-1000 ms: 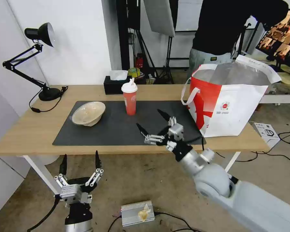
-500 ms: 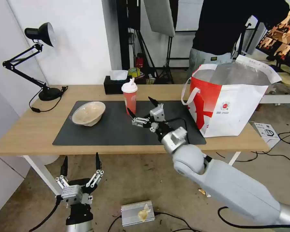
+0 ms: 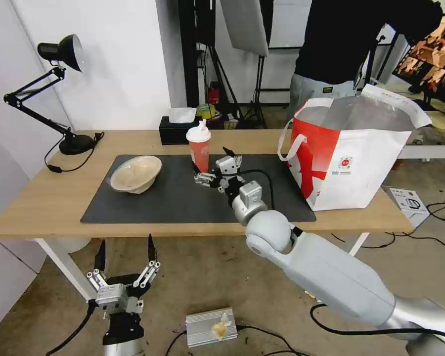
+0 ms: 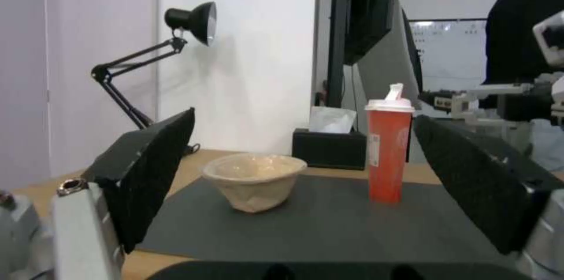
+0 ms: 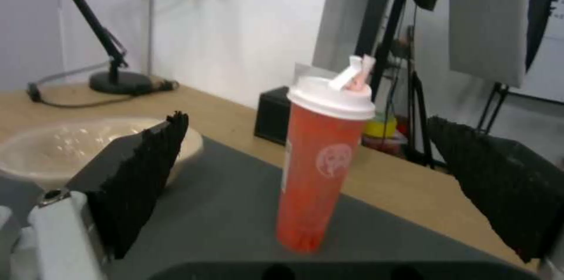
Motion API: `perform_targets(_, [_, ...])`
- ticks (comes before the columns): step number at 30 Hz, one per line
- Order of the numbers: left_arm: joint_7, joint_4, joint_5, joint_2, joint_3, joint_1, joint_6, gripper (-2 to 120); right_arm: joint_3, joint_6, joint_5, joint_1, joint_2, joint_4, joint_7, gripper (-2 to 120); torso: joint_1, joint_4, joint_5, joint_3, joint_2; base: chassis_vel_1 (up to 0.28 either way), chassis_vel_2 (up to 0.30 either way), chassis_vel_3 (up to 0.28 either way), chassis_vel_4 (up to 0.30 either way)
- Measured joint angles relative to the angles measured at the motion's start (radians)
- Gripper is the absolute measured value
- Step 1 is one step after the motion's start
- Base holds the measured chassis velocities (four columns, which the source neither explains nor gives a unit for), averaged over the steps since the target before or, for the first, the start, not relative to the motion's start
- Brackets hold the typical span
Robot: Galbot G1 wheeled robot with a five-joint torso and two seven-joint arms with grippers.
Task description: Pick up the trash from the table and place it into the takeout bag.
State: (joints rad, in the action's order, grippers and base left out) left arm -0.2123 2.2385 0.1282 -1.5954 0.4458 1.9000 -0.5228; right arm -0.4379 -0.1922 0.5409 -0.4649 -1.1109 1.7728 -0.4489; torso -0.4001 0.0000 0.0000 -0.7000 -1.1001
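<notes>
- While the table [image 3: 44, 198] carries the dark mat [image 3: 173, 198], takeout bag [image 3: 361, 158] stands upright off the mat's right end.
- Beige bowl [image 3: 136, 173] on mat, left part, upright.
- Red cup [image 3: 199, 153] upright mid-mat near its far edge.
- Right gripper [image 3: 212, 165] over mat, fingers spread, just beside cup, not touching.
- Left gripper [image 3: 125, 254] short of the mat's near-left corner, in front of table edge, fingers spread, holding nothing.

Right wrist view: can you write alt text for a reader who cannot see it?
An upright red cup with a white lid and straw stands on the dark mat, framed between the open fingers of the right pincer, which is not touching it. A beige bowl sits on the mat behind one finger, and a black tissue box stands on the wooden table beyond.
</notes>
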Motion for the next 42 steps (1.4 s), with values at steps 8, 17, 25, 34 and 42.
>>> perform_targets(8, [0.000, 0.009, 0.000, 0.000, 0.002, 0.018, 0.000, 100, 0.019, -0.083, -0.035, -0.022, -0.044, -0.009, -0.057, 100, 0.000, 0.0000, -0.0001, 0.000, 0.000, 0.000, 0.000, 0.000, 0.000])
perform_targets(17, [0.000, 0.008, 0.006, 0.001, 0.010, 0.028, 0.016, 100, 0.074, -0.159, -0.068, -0.025, -0.130, -0.079, -0.084, 100, 0.000, 0.0000, -0.0001, 0.000, 0.000, 0.000, 0.000, 0.000, 0.000])
perform_targets(25, [0.000, 0.009, 0.005, 0.000, 0.030, 0.055, 0.025, 100, 0.136, -0.192, -0.078, -0.024, -0.251, -0.174, -0.103, 100, 0.000, 0.0000, -0.0001, 0.000, 0.000, 0.000, 0.000, 0.000, 0.000])
perform_targets(34, [0.000, 0.000, 0.009, 0.000, 0.041, 0.073, 0.027, 100, 0.157, -0.239, -0.070, 0.008, -0.366, -0.241, -0.141, 100, 0.000, 0.0000, -0.0002, 0.000, 0.000, 0.000, 0.000, 0.000, 0.000])
perform_targets(42, [0.000, -0.007, 0.009, 0.000, 0.040, 0.074, 0.027, 100, 0.166, -0.240, -0.050, 0.024, -0.417, -0.275, -0.163, 100, 0.000, 0.0000, -0.0002, 0.000, 0.000, 0.000, 0.000, 0.000, 0.000])
